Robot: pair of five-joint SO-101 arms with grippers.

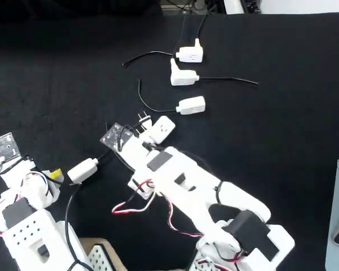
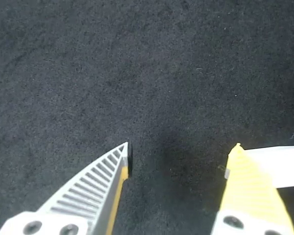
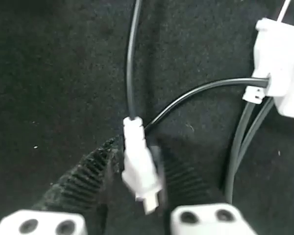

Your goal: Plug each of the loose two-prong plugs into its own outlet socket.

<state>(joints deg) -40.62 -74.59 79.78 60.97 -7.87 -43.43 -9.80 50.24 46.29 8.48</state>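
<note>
left gripper (image 2: 181, 147): jaws apart over black cloth-covered table (image 2: 88, 58), near left edge | right gripper (image 3: 136, 152): clamped on small white plastic plug (image 3: 139, 171) with black cord

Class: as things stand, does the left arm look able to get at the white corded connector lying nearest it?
Probably yes: the left gripper is open and empty, and the white corded connector lies uncovered right beside that arm, with nothing between them.
</note>
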